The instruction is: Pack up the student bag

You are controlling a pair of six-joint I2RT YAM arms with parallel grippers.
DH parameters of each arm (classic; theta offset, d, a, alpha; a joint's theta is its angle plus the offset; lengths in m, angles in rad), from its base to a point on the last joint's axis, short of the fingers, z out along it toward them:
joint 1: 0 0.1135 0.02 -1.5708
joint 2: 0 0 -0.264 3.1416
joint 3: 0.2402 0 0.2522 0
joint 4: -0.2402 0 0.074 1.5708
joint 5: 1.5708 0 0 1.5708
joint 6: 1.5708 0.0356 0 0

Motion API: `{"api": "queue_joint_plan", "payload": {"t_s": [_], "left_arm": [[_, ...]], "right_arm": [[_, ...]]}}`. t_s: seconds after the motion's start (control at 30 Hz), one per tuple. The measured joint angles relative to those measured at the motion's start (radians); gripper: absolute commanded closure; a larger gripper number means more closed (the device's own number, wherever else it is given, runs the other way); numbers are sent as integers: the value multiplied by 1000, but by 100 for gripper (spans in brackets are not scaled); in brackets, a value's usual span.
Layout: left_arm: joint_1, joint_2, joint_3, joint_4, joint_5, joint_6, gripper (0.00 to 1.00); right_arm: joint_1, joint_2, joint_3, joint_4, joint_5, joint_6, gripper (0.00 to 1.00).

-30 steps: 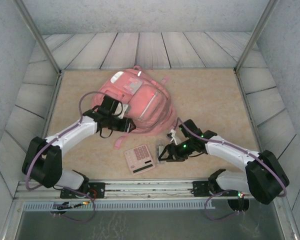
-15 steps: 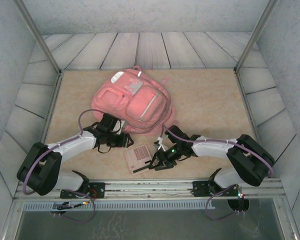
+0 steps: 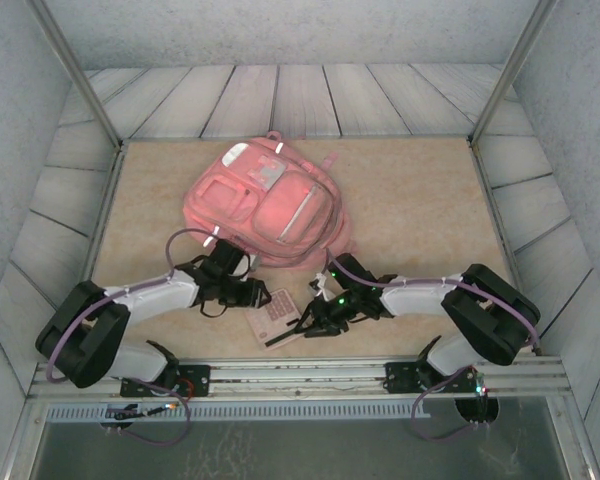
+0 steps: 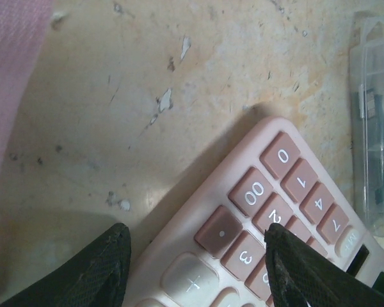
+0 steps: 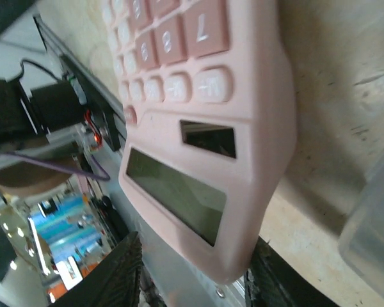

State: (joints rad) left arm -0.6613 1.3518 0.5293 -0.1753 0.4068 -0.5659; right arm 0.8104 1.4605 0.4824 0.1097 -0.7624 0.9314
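Observation:
The pink student bag [image 3: 265,205] lies flat at the back middle of the table, and its fabric [image 4: 13,64] fills the left edge of the left wrist view. In front of it a pink calculator [image 3: 278,318] sits tilted between both grippers. My left gripper [image 3: 252,293] is open and straddles the calculator's key corner [image 4: 243,217], one finger [image 4: 102,268] beside its edge. My right gripper [image 3: 305,318] is open around the display end [image 5: 198,173]. One finger [image 5: 269,275] rests against its underside, and there is a gap on the face side.
A clear plastic case [image 4: 374,128] lies right beside the calculator and reaches into the right wrist view [image 5: 371,243]. The metal rail [image 3: 300,375] runs along the near table edge, just in front of the calculator. Panel walls close in the table's sides.
Both arms have moved in on the calculator, the left away from the bag. The right jaws have narrowed around the display end, and the calculator has tipped up from lying flat.

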Motion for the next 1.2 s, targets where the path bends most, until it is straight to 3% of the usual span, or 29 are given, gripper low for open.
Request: {"api": "queue_joint_plan", "payload": {"t_s": [0.27,0.53,1.2], "left_arm": [[0,-69,-62,28,-19,-48,43],[3,-121,-89,6,-61,-103,42],[3,-163,-161,123,-36,-212,44]], "right_arm": [[0,26,83,21,101,52,64],[-21,80,214,-67,231,16,63],[-49,163,281,-166,286,-106,66]]}}
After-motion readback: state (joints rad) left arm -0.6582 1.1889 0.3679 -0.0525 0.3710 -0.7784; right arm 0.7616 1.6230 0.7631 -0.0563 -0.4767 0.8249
